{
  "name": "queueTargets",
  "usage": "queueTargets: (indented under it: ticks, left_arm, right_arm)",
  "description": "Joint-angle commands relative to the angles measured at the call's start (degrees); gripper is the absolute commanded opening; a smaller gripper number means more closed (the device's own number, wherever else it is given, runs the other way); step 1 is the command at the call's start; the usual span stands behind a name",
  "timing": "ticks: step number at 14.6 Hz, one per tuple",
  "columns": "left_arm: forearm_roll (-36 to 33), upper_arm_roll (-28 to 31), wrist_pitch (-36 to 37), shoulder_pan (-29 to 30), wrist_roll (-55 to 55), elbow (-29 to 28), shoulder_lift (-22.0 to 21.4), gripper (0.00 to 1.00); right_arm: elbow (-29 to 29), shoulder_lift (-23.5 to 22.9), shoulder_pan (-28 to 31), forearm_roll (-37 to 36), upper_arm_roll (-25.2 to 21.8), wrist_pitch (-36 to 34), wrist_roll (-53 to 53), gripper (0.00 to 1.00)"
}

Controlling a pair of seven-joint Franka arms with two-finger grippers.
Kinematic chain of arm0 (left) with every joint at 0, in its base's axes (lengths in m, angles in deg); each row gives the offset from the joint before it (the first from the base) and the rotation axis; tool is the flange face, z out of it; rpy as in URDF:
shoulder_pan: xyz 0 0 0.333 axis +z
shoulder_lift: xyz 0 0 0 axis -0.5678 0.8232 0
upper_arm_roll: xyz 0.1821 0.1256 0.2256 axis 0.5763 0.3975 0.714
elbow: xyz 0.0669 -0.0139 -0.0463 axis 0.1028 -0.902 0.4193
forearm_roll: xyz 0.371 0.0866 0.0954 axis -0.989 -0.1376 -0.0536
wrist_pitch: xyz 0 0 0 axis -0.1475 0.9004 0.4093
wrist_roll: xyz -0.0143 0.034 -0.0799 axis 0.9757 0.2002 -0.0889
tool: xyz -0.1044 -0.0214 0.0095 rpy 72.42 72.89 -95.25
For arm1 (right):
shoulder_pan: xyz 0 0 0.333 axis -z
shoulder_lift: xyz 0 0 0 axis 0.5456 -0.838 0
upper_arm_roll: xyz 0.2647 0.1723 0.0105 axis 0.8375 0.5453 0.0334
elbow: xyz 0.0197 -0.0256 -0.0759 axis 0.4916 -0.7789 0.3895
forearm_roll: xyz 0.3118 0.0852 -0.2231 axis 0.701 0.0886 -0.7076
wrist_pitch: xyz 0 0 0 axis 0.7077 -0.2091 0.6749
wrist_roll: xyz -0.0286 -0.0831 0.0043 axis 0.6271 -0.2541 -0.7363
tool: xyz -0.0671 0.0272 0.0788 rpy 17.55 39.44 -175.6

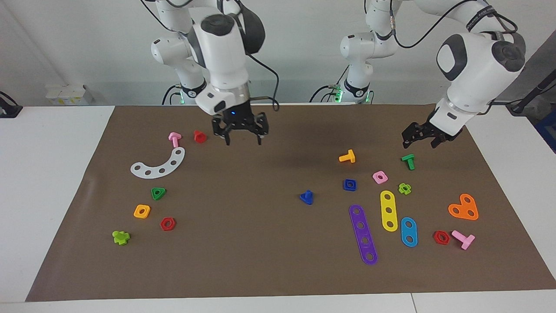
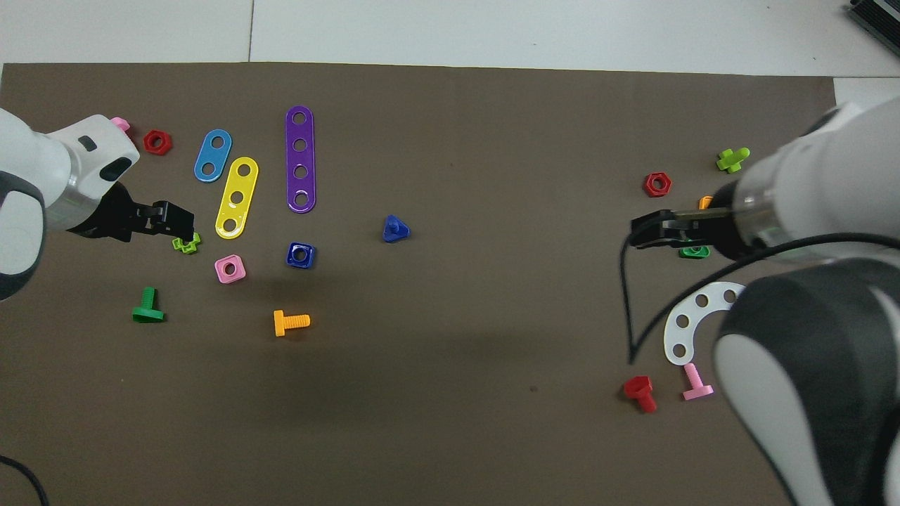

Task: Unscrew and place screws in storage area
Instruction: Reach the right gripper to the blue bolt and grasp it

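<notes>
The dark-blue bolt with the triangular head (image 1: 306,198) stands head-down on the brown mat (image 1: 260,261) near its middle, and it also shows in the overhead view (image 2: 396,229). Its blue square nut (image 1: 350,184) lies apart from it toward the left arm's end, seen from overhead as well (image 2: 300,255). My left gripper (image 1: 420,138) hangs open and empty over the mat by the green bolt (image 1: 408,161); overhead (image 2: 176,219) it is over a light-green cross nut. My right gripper (image 1: 243,138) is open and empty, raised over the mat toward the right arm's end (image 2: 650,232).
Purple (image 1: 363,234), yellow (image 1: 389,210) and light-blue (image 1: 408,231) strips, a pink nut (image 1: 380,177), an orange bolt (image 1: 347,157) and an orange plate (image 1: 464,208) lie around the blue nut. A white curved strip (image 1: 158,164), a green triangular nut (image 1: 158,193) and a red bolt (image 1: 200,136) lie at the right arm's end.
</notes>
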State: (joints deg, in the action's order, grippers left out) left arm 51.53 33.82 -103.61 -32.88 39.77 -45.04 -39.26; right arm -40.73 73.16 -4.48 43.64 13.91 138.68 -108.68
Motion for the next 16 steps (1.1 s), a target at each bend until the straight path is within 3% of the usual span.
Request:
queueTargets:
  ticks: [1,4,5,11,12,16]
  left_arm:
    - [-1.3,0.1,2.9,0.6,-0.6,0.6,-2.4,1.0]
    - [-4.8,-0.6,5.3,-0.5,0.0,3.3,-2.9,1.0]
    - [-4.8,-0.7,5.4,-0.5,0.1,3.6,-2.8,1.0]
    - [-4.8,-0.8,3.1,-1.2,0.8,1.4,-3.5,1.0]
    - [-4.8,-0.8,2.2,-1.2,0.9,0.6,-3.9,1.0]
    - [-4.8,-0.8,1.8,-1.1,0.9,0.4,-4.0,1.0]
  right_arm:
    - [9.1,-12.0,-3.2,1.8,0.1,3.2,-2.1,1.0]
    - [15.9,-22.2,-6.8,0.3,0.1,7.4,-5.0,1.0]
    - [16.1,-23.6,-7.4,-0.1,0.1,9.3,-5.2,1.0]
    - [14.4,-25.1,-7.5,-2.8,0.1,18.3,-1.4,0.97]
    - [13.6,-24.8,-7.6,-3.3,0.1,18.0,0.1,0.95]
    - [10.8,-24.6,-8.1,-3.4,0.1,19.4,1.1,0.66]
